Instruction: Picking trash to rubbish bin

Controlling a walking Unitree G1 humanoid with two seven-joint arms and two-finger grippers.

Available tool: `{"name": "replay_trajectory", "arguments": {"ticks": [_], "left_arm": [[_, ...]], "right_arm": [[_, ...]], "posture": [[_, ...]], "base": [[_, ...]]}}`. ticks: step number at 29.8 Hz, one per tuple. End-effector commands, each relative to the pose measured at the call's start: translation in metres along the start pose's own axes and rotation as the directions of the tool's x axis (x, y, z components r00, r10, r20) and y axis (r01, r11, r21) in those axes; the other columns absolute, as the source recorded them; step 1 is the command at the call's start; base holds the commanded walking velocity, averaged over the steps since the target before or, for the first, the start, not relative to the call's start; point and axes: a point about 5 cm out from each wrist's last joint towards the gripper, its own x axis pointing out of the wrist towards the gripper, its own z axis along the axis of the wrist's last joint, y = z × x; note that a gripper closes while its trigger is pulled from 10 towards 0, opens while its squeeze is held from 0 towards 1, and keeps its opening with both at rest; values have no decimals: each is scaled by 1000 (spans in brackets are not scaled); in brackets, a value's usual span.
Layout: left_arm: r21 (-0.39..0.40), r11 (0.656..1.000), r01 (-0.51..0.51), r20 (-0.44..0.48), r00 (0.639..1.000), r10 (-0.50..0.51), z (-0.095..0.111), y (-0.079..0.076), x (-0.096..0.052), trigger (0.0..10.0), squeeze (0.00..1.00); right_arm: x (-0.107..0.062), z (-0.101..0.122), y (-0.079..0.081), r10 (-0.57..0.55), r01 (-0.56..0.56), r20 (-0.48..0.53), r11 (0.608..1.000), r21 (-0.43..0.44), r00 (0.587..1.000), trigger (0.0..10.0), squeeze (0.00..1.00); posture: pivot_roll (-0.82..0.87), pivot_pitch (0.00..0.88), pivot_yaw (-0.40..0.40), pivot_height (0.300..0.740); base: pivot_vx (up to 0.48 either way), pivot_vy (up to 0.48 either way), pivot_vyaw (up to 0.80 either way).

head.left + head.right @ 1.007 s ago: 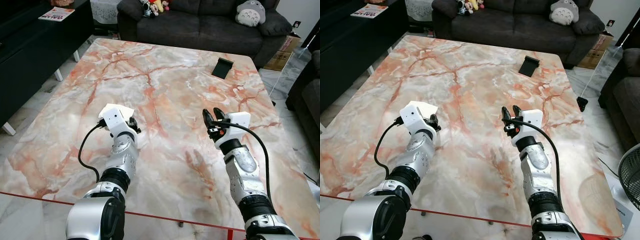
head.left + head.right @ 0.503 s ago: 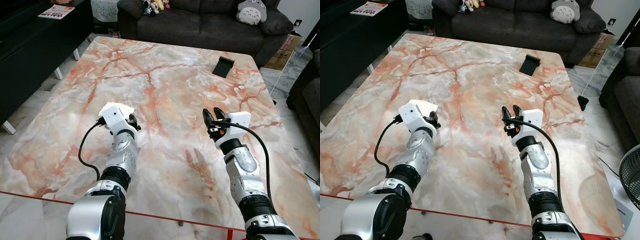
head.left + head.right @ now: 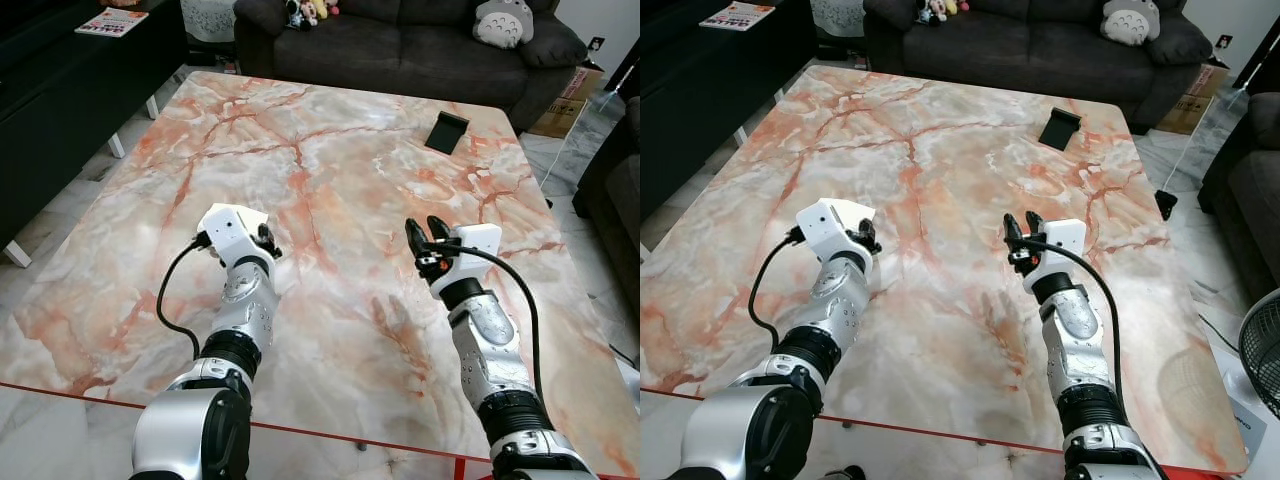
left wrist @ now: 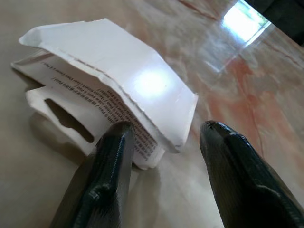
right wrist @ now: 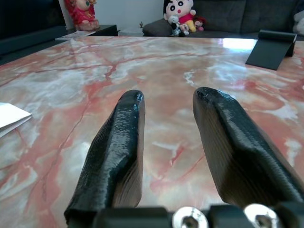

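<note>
The trash is a torn, folded piece of white printed card (image 4: 118, 90) lying on the marble table (image 3: 340, 180), left of the middle. My left gripper (image 4: 164, 130) is low on the table right at the card and open. The card's near corner lies between the black fingertips (image 4: 114, 142). From the head the card (image 3: 252, 217) peeks out behind that wrist's white housing. My right gripper (image 3: 425, 232) hovers open over bare marble on the right with nothing between its fingers (image 5: 128, 123). A corner of the card (image 5: 9, 118) is off to its side.
A black wedge-shaped stand (image 3: 445, 132) sits at the table's far right. A dark sofa (image 3: 400, 50) with plush toys runs behind the table, and a black cabinet (image 3: 60, 90) stands on the left. A fan (image 3: 1262, 350) is by the right edge.
My left gripper has edged slightly forward at the card. The right arm has stayed where it was.
</note>
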Motion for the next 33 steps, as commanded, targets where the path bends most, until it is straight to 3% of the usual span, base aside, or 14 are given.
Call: {"name": "replay_trajectory", "arguments": {"ticks": [1, 15, 33], "left_arm": [[-7, 1000, 6, -10, 1000, -6, 0, -4, 1, 10000, 0], [-43, 998, 49, 49, 998, -47, 17, -6, 6, 10000, 0], [-75, 996, 42, 19, 999, -40, 12, 1, 8, 10000, 0]], "right_arm": [[-2, 2, -3, -3, 3, 4, 1000, -9, 1000, 10000, 0], [-7, 2, -5, -5, 5, -3, 1000, -16, 1000, 10000, 0], [-13, 1, -6, -4, 3, -15, 1000, -23, 1000, 10000, 0]], "posture": [[-128, 111, -105, 740], [-149, 123, -114, 740], [-187, 141, -126, 740]], "base": [[0, 0, 0], [0, 0, 0], [0, 0, 0]]}}
